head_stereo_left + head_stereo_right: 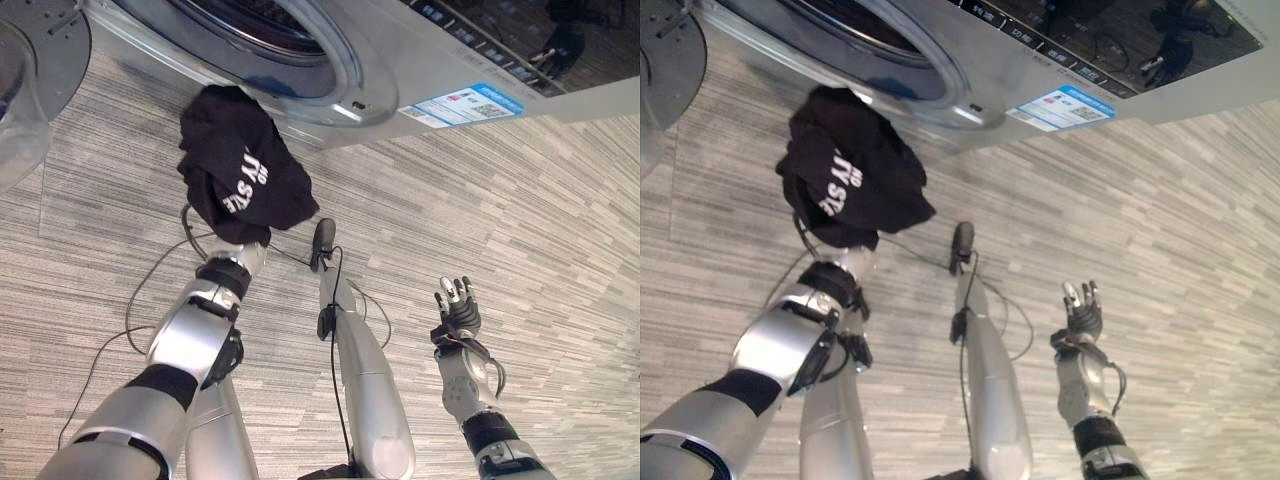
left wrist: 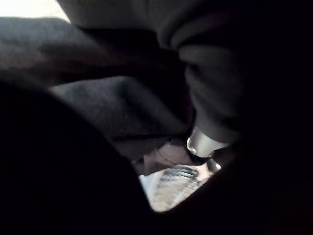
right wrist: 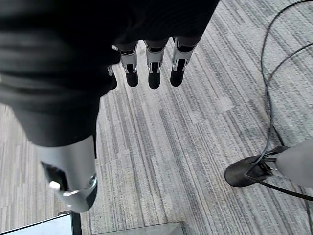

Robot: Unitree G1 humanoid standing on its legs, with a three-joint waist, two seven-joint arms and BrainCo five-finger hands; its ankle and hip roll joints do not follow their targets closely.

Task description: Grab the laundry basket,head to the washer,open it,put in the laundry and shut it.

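Note:
A black garment with white print (image 1: pixel 240 165) hangs bunched over my left hand, held up just below the washer's open round port (image 1: pixel 335 70). The cloth covers that hand in the eye views. In the left wrist view one silver finger of my left hand (image 2: pixel 203 144) shows, wrapped in dark folds of the garment (image 2: pixel 122 107). My right hand (image 1: pixel 458 305) is low on the right, away from the washer, fingers straight and apart with nothing in it. Its fingers (image 3: pixel 154 63) point over bare floor in the right wrist view.
The silver washer body (image 1: pixel 520 60) runs across the top, with a blue-and-white label (image 1: pixel 465 103) on its front. Its open door (image 1: pixel 45 45) stands at the upper left. Grey striped flooring (image 1: pixel 540 220) lies open to the right.

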